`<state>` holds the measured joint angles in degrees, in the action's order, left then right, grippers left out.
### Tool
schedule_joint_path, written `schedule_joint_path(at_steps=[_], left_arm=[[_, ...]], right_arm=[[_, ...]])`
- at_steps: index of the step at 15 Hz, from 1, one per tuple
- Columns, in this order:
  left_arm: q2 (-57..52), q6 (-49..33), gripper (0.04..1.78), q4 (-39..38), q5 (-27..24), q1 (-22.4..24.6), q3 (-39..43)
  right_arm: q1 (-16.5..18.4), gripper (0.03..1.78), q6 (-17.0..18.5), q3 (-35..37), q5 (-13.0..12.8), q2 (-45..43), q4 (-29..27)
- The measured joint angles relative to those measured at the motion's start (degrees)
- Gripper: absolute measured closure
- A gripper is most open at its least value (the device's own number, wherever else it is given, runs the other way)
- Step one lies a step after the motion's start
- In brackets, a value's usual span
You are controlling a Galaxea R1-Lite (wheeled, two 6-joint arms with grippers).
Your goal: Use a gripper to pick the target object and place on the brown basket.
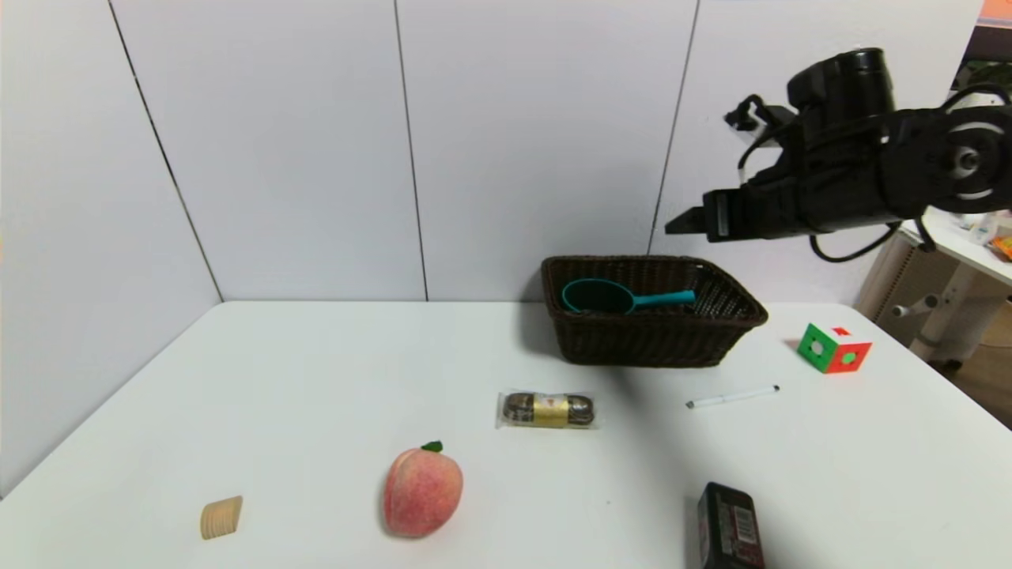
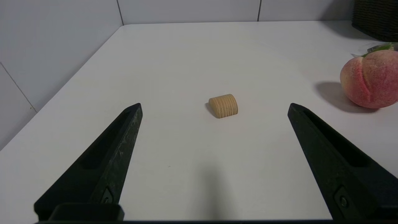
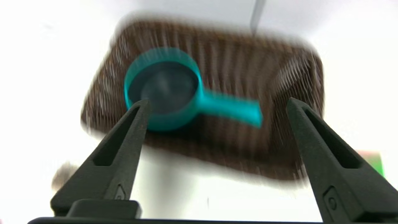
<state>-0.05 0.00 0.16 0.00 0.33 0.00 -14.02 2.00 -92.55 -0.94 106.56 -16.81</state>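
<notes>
The teal pan (image 1: pixel 613 297) with a dark inside and a straight handle lies inside the brown wicker basket (image 1: pixel 656 336) at the back of the table. In the right wrist view the pan (image 3: pixel 174 93) lies in the basket (image 3: pixel 289 77) below the fingers. My right gripper (image 1: pixel 688 223) hangs high above the basket's right side, open and empty (image 3: pixel 216 104). My left gripper (image 2: pixel 214 107) is open and empty, low over the table's front left, out of the head view.
On the white table (image 1: pixel 316 379) lie a peach (image 1: pixel 422 491), a ribbed wooden piece (image 1: pixel 221 518), a wrapped snack (image 1: pixel 547 409), a white pen (image 1: pixel 731 397), a red-green cube (image 1: pixel 834 348) and a black box (image 1: pixel 731 528). The wooden piece (image 2: pixel 223 106) lies ahead of the left fingers.
</notes>
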Motion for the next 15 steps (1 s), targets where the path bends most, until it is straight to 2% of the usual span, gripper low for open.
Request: schedule_joint_path(at_steps=[3,5,11,13,15], left_arm=[[0.0,0.0,0.13,-0.02,0.0,-0.02,0.0],[0.0,0.0,0.13,0.0,0.0,-0.02,0.0],[0.0,0.0,0.13,0.0,0.0,0.0,0.0],[0.0,0.0,0.13,0.0,0.0,0.0,0.0],[0.0,0.0,0.13,0.02,0.0,0.0,0.0]], right_arm=[[2.01,0.23,-0.11,8.98,0.17,-9.59,-6.31],[4.1,0.2,-0.33,16.57,0.32,-16.13,-7.46],[13.91,0.15,-0.57,39.69,0.3,-39.11,-7.11],[15.7,0.14,-0.57,46.69,0.17,-47.8,-5.51],[16.36,0.13,-0.84,55.35,0.17,-57.0,-0.83]])
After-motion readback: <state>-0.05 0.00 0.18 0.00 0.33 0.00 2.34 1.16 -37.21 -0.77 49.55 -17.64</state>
